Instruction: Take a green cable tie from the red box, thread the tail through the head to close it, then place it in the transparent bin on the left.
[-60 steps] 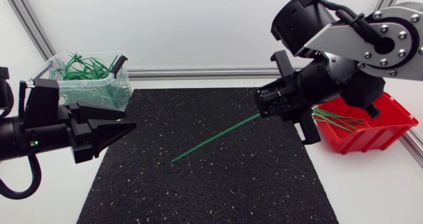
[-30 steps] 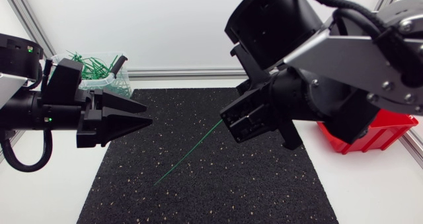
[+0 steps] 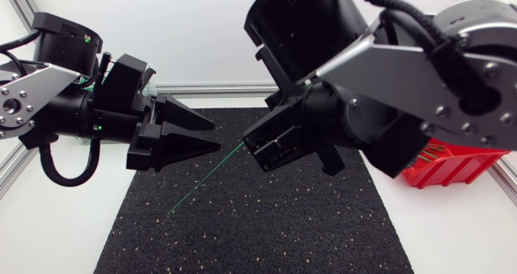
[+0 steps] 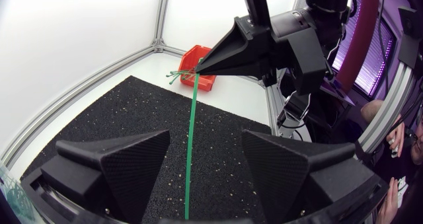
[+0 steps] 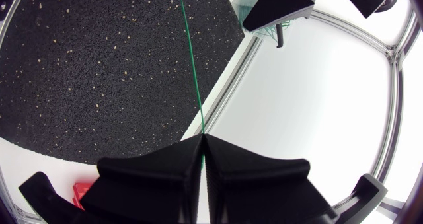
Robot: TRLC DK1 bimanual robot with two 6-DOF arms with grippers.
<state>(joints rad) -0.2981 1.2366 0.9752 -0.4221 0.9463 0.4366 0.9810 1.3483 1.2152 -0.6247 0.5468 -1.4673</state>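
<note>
At the left of the head view, the left gripper is held above the black mat, which lies on the white surface. Its fingers are spread wide and nothing is gripped. In the left wrist view, a corner of the bin with green ties inside is seen just beside this gripper.

A single green cable tie is seen near the centre of the head view. It slants from the right gripper down toward the lower left, above the mat. In the left wrist view it is seen running through the gap between the left gripper's open fingers without touching either.

The right gripper is placed just right of centre. Its fingers are pressed together on one end of the tie, as is shown in the right wrist view.

The red box is partly hidden behind the right arm at the right edge, with green ties inside.
</note>
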